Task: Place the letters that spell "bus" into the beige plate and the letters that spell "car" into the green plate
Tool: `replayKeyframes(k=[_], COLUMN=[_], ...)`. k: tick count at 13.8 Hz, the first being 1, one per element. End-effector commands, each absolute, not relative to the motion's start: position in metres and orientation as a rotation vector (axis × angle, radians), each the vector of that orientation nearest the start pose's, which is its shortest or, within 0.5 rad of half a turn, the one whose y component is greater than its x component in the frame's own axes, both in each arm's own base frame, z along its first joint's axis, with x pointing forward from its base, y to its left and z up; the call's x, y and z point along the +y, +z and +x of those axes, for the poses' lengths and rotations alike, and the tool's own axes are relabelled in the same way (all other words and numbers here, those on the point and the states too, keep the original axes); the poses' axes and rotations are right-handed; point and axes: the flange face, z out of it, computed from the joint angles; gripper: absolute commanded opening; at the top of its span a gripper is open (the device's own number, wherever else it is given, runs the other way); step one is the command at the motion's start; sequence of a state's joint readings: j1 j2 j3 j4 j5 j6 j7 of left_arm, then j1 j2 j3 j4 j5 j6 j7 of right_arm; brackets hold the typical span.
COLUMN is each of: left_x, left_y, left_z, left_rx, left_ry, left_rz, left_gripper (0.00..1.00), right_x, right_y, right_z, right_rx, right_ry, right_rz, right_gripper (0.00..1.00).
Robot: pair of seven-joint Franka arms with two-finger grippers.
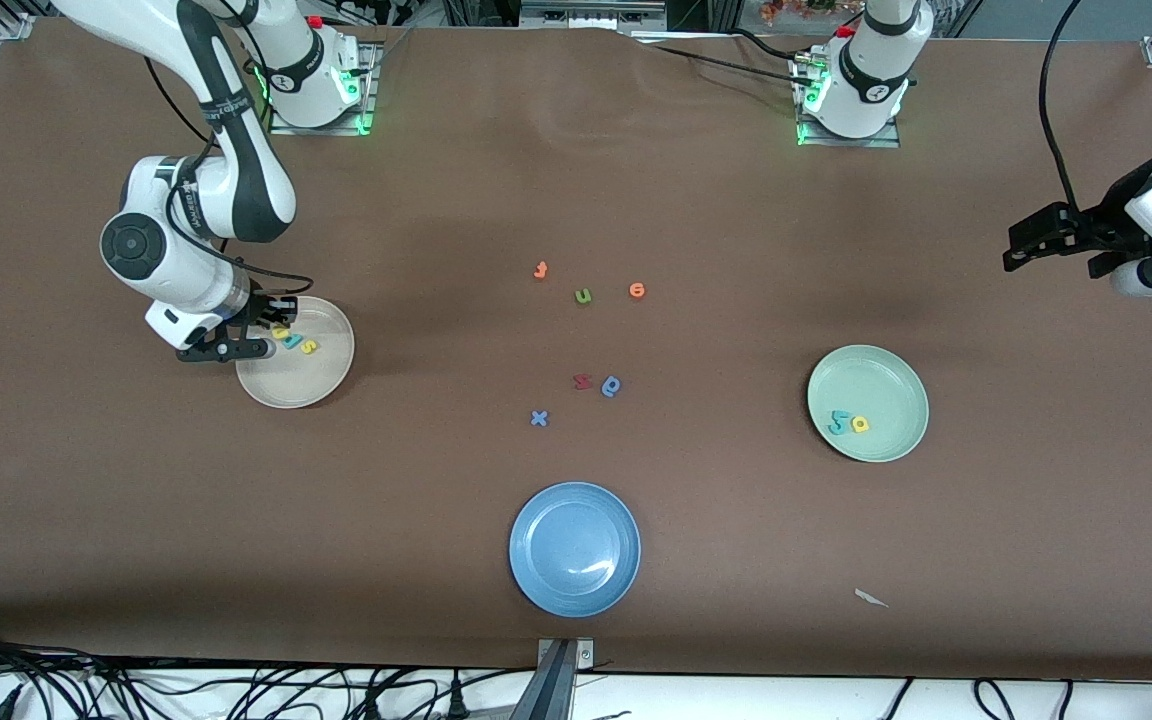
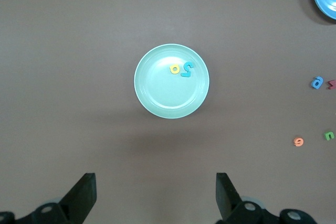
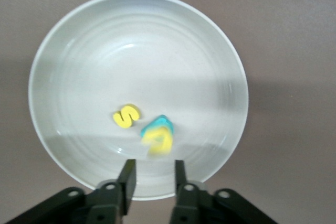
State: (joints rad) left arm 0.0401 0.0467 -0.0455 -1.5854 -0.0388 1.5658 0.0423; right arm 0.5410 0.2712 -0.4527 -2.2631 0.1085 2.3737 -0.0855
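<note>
The beige plate lies toward the right arm's end of the table. In it are the yellow "s" and the teal "b". The yellow "u" shows blurred on top of the "b". My right gripper hovers over the plate's rim, open, with nothing between its fingers. The green plate holds the yellow "a" and a teal clump; I cannot separate "c" from "r". My left gripper waits open, high above the table's end.
Loose letters lie mid-table: two orange ones, a green "u", a red one, a blue round-bowled one and a blue "x". A blue plate sits nearest the front camera, with a white scrap farther along.
</note>
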Motion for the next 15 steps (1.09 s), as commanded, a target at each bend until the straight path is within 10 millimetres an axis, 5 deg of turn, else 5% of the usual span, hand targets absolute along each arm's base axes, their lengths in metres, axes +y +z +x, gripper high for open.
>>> replayKeyframes(k=[1,5,12,15], left_x=[-0.010,-0.012,-0.012,-0.012], left_y=[0.598,0.599,0.600,0.599], left_z=[0.567,0.567,0.566,0.567], left_rx=[0.065,0.073,0.073,0.073], left_ry=[0.111,0.111,0.109,0.111], left_rz=[-3.165,-3.165,-3.165,-3.165], left_gripper=[1.00,1.00,1.00,1.00], right_x=[0.052,0.077,0.102,0.076], right_y=[0.250,0.298,0.406,0.461], right_z=[0.526,0.558,0.587,0.585], right_rx=[-0.147,-0.023,0.092,0.046], right_ry=[0.190,0.285,0.414,0.353], right_rz=[-3.172,-3.164,-3.149,-3.192], right_gripper=[1.00,1.00,1.00,1.00])
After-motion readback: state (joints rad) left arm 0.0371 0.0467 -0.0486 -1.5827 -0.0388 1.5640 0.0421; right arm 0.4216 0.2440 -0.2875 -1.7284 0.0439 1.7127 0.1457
